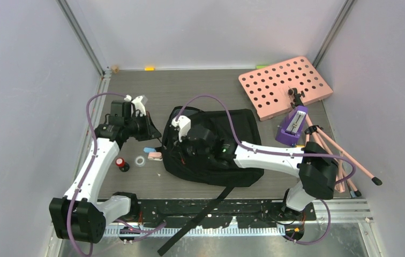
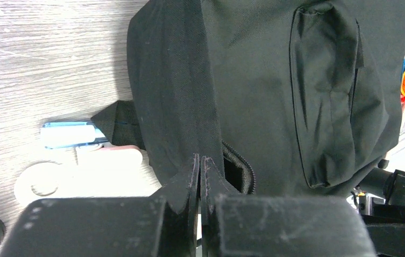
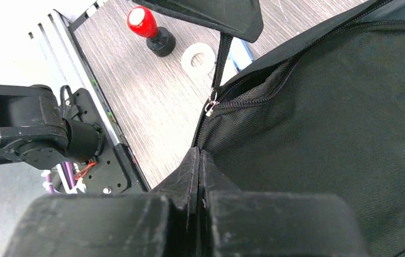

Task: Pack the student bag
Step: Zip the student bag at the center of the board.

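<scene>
Left gripper (image 2: 200, 166): Your left jaws are pressed flat together, tips at the bag's left edge beside its zip. You cannot tell whether anything is pinched between them.
Red-topped stamp (image 1: 120, 163): Stands upright on the table, left of the bag and close to your left arm.
White ring (image 1: 140, 161): Lies flat just right of the stamp.
Blue piece (image 1: 148, 150): Lies just behind the pink eraser. In the left wrist view, its end meets a black strap loop of the bag.
Pink eraser (image 1: 155, 156): Sits between the ring and the bag, just beside the bag's edge.
Right gripper (image 3: 199, 160): Your right jaws are closed tight, low over the bag near its left edge. You cannot tell whether they hold fabric.
Zip slider (image 3: 211, 104): Silver, at the bag's left edge where the zip gapes a little. A thin black pull runs up from it.
Student bag (image 1: 238, 126): Lies flat mid-table between your 2 arms, front pocket (image 2: 329, 96) facing up.
Strap (image 1: 200, 219): 1 long black strap trails off the bag across the near rail.
Pink board (image 1: 285, 85): Dotted with round holes, at the back right.
Purple device (image 1: 292, 126): Just right of the bag, in front of the board. The markings on its pale panel are too small to read.
Pink tripod (image 1: 339, 155): Its legs splay along the right edge, near your right arm.
</scene>
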Robot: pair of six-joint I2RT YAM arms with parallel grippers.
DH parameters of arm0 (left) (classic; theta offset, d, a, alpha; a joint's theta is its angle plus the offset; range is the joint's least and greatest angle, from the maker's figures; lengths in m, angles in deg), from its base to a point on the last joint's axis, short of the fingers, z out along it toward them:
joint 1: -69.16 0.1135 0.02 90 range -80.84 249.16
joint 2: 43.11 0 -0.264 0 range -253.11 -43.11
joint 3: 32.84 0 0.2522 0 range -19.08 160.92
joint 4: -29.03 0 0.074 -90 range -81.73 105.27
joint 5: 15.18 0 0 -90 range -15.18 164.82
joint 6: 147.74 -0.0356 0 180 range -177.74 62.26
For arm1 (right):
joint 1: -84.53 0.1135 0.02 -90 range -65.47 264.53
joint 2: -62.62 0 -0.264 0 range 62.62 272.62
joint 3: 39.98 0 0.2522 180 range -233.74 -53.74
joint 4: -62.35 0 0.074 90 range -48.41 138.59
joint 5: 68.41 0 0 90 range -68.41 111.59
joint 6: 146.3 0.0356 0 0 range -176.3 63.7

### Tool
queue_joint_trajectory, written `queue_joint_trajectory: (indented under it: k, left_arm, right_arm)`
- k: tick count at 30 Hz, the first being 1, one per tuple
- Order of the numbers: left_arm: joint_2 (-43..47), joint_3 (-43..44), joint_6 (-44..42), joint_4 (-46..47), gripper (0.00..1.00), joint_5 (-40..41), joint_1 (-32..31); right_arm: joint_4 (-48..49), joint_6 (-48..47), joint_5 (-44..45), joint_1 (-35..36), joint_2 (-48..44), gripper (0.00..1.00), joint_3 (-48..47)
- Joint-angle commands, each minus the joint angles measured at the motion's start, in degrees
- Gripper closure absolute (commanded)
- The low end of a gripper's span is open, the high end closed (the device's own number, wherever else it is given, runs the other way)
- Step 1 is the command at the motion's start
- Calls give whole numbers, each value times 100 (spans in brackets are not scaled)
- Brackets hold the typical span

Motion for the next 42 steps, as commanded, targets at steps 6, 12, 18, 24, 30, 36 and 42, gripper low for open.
queue_joint_trajectory:
  k: [6, 12, 18, 24, 30, 36, 42]
  left_arm:
    - [-28, 296, 194, 752, 100, -384, 76]
    - [-127, 177, 187, 867, 100, -667, 70]
    - [-176, 72, 137, 894, 100, -729, 77]
    - [-206, 80, 76, 884, 100, -793, 77]
    - [-284, 175, 126, 873, 100, -642, 76]
    - [-416, 555, 65, 553, 100, 187, 72]
    - [-584, 817, 76, 537, 100, 469, 77]
  right_arm:
    - [-182, -384, 255, 335, -142, 96, 87]
    - [49, -318, 275, 362, -98, 70, 171]
    - [157, -330, 283, 371, 23, 53, 96]
    - [157, -447, 546, 380, 365, 52, -140]
    - [-35, -841, 1017, 590, 502, 99, -311]
    - [-199, -996, 1193, 984, 44, 100, -105]
    - [-451, -924, 1199, 1254, -199, 100, 101]
